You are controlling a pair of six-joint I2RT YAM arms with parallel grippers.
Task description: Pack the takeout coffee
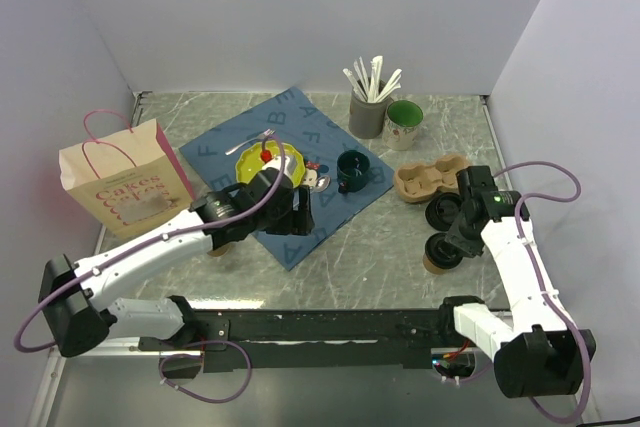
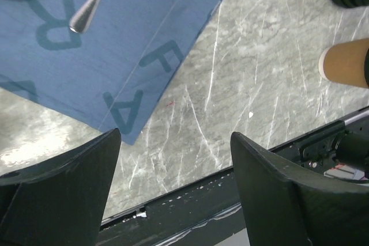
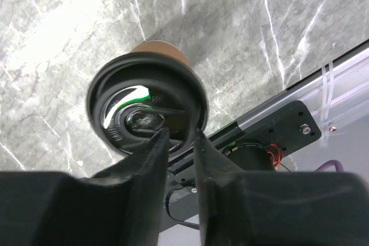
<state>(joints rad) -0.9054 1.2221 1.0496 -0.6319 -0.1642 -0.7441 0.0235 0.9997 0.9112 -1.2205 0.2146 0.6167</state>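
Coffee (image 1: pixel 438 253) stands about upright, lid (image 3: pixel 141 120) uppermost; right claw (image 3: pixel 177 136) narrowly apart just above its rim.

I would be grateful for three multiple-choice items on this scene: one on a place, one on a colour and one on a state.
1. Where on the table is the takeout coffee?
A. far left corner
B. near right, by the right gripper
C. dead centre

2. What colour is its lid?
A. white
B. black
C. green

3. How is the left gripper?
A. open, holding nothing
B. shut on the coffee
C. shut on nothing

Key:
1 B, the top view shows it at the right arm's tip, near the front edge.
2 B, the right wrist view shows a black lid on the brown cup.
3 A, the left wrist view shows a wide gap with only table beneath.
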